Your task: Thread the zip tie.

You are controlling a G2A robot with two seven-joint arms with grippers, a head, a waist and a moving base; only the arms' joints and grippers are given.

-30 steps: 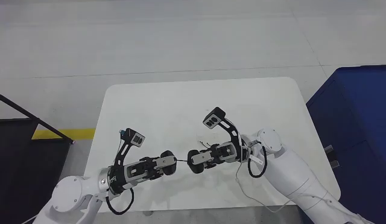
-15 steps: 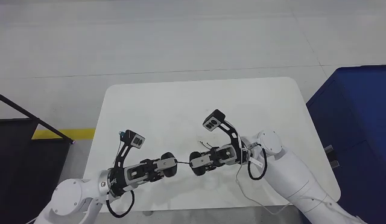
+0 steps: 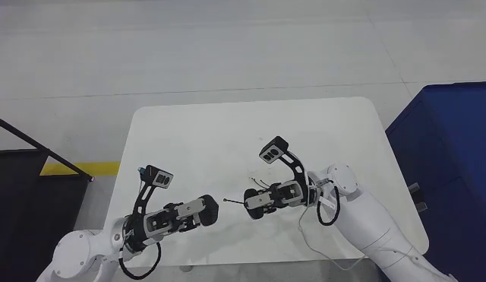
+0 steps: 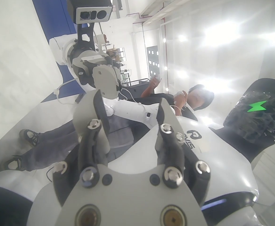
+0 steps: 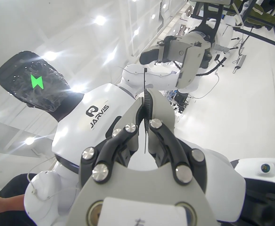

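Right pincer (image 5: pixel 146 96): clamped on thin black ribbed plastic zip tie (image 5: pixel 144 78).
Left pincer (image 4: pixel 130 99): wide apart, empty.

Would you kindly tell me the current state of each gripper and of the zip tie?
left gripper: open, holding nothing.
right gripper: shut on the zip tie.
zip tie: pinched between the right fingers, straight, not looped, one end sticking out past the fingertips, apart from the left gripper.

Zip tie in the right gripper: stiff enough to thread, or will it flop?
Probably semi-stiff: the zip tie stands straight past the right gripper unsupported. Thin and narrow, so likely light and apt to bend if pushed.
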